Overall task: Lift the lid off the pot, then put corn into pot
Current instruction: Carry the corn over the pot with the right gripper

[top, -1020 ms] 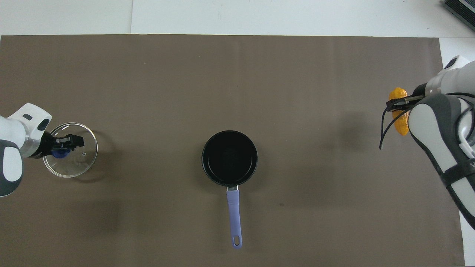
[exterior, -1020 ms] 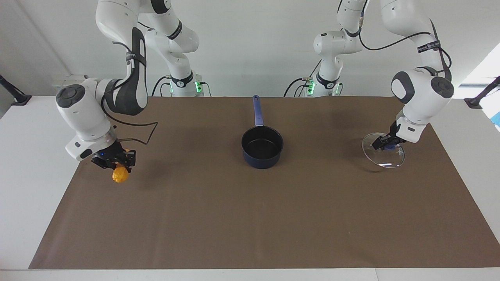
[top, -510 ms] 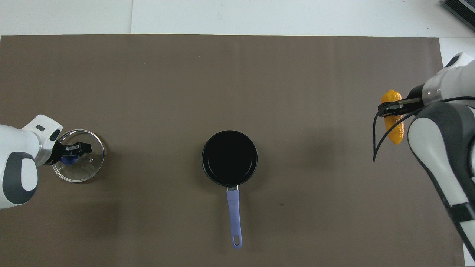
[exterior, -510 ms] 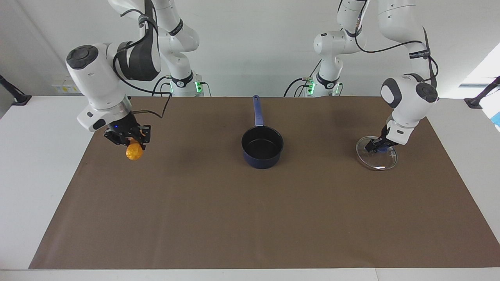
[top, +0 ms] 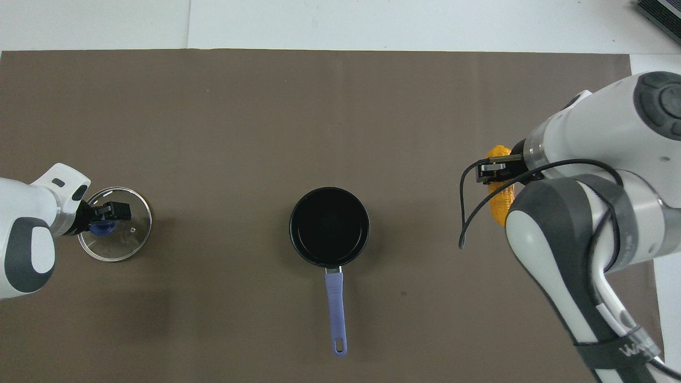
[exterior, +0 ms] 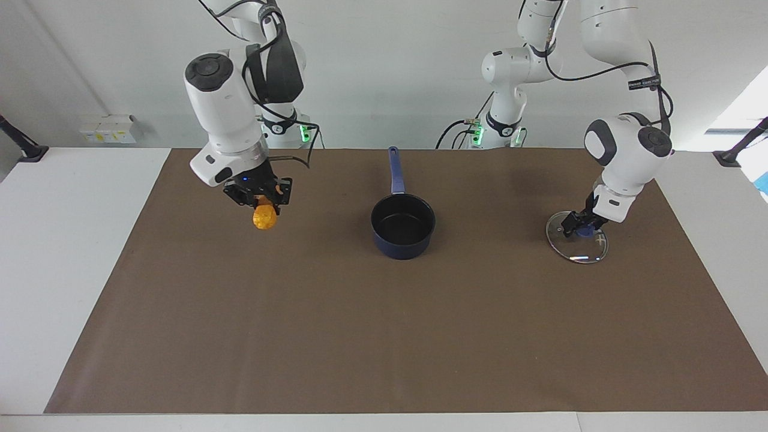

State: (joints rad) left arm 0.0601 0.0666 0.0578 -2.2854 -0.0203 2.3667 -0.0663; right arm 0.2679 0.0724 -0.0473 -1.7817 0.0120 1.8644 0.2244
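Observation:
The dark blue pot (exterior: 402, 226) stands open in the middle of the mat, its handle (top: 336, 306) pointing toward the robots. It shows black inside in the overhead view (top: 329, 226). My right gripper (exterior: 263, 204) is shut on the orange-yellow corn (exterior: 264, 219) and holds it in the air over the mat, between the pot and the right arm's end. The corn hangs below the fingers (top: 500, 205). My left gripper (exterior: 583, 225) is open around the blue knob of the glass lid (exterior: 585, 251). The lid (top: 125, 242) lies flat on the mat toward the left arm's end.
A brown mat (exterior: 360, 330) covers most of the white table (exterior: 60, 270). Both arm bases stand at the robots' edge of the table. A loose black cable (top: 468, 213) hangs from the right wrist beside the corn.
My right gripper has carried the corn up and toward the pot from the right arm's end. My left gripper has lowered the tilted lid until it lies flat on the mat.

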